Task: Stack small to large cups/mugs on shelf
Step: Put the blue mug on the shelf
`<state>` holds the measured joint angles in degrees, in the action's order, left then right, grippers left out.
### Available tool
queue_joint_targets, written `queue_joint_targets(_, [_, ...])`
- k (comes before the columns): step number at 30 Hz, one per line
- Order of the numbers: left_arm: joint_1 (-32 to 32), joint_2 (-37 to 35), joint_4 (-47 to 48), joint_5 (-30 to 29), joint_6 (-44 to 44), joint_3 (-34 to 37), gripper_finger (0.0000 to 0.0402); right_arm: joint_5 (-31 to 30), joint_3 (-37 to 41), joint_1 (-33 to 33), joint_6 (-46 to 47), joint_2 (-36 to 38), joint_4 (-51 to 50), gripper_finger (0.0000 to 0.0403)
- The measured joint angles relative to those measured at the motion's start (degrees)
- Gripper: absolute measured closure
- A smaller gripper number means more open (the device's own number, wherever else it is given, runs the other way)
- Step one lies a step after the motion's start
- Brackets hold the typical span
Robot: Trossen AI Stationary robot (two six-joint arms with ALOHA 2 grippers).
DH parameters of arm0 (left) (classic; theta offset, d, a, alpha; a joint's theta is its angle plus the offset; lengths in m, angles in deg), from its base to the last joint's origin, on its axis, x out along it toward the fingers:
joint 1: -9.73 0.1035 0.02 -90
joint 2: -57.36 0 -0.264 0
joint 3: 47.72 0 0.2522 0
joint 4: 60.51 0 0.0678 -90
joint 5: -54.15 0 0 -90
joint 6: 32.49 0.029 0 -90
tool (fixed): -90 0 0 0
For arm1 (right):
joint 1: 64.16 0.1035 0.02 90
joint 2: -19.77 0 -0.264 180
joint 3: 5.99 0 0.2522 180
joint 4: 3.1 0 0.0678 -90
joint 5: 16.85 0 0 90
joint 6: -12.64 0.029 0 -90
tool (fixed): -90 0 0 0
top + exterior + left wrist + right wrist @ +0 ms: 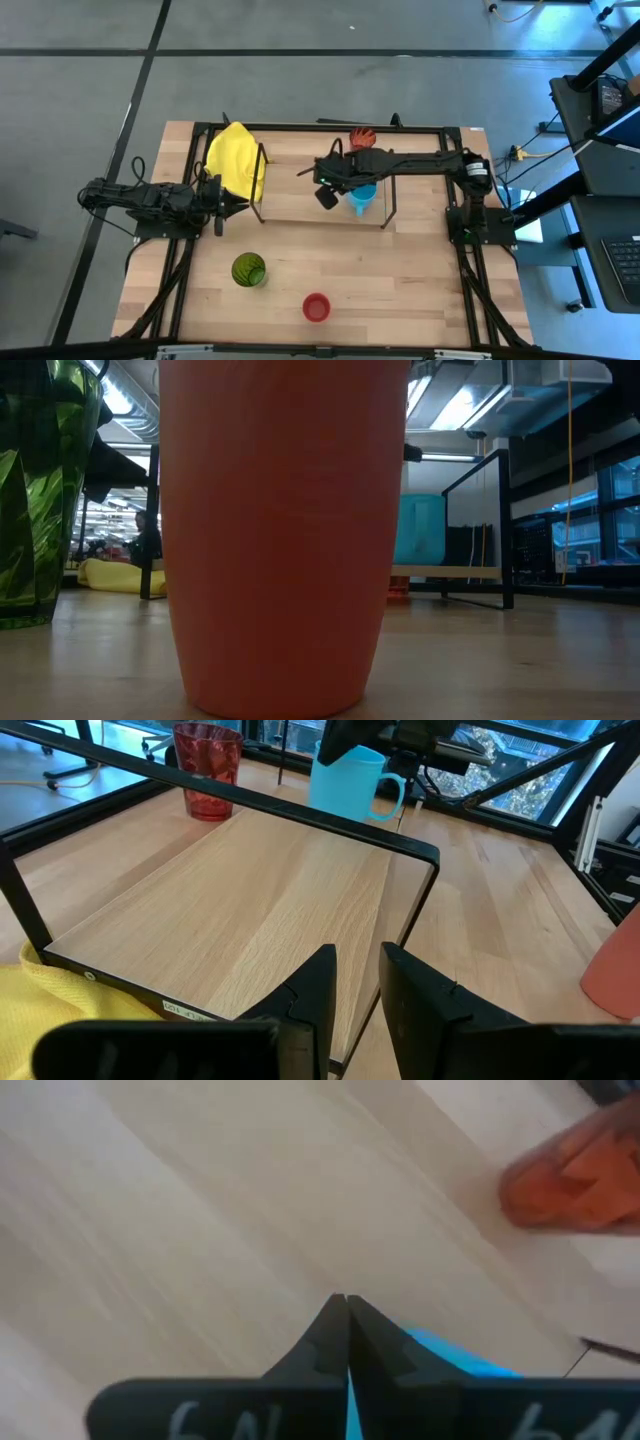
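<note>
The light blue mug (362,198) stands upright on the shelf (300,190) near its right wire frame, handle (390,795) toward the table's near side. The orange-red tumbler (362,137) stands at the shelf's far edge. On the table in front, the green tumbler (248,270) and the short red cup (316,307) stand upright. My right gripper (346,1300) is shut and empty, slanting down over the board just left of the mug (450,1358). My left gripper (357,985) waits open at the shelf's left end, beside the yellow cloth (236,160).
Black wire frames (300,815) close both ends of the shelf. The yellow cloth lies on the table against the left one. In the low view the red cup (280,530) fills the foreground and the green tumbler (40,490) stands at its left. The middle of the board is bare.
</note>
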<state>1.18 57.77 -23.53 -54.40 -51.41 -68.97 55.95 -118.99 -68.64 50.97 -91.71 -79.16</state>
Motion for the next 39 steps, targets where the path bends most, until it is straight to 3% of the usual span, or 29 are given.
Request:
queue_joint_targets(12, [0.00, 0.00, 0.00, 0.00, 0.00, 0.01, 0.0327, -1.24, 0.13, -5.64, -7.35, -1.58, -2.62, 0.0401])
queue_joint_targets(17, [0.02, 0.00, 0.00, 0.00, 0.00, 0.00, 0.0327, 2.81, 0.13, -7.12, -7.68, -1.58, -3.15, 0.0400])
queue_joint_targets(27, [0.01, 0.00, 0.01, -0.01, 0.00, 0.00, 0.0327, 4.26, 0.13, -6.99, -7.59, -1.58, -11.06, 0.0399])
queue_joint_targets(39, [0.01, 0.00, 0.01, -0.02, 0.00, 0.00, 0.0327, 6.44, 0.13, -5.72, -7.22, -1.58, -5.22, 0.0398])
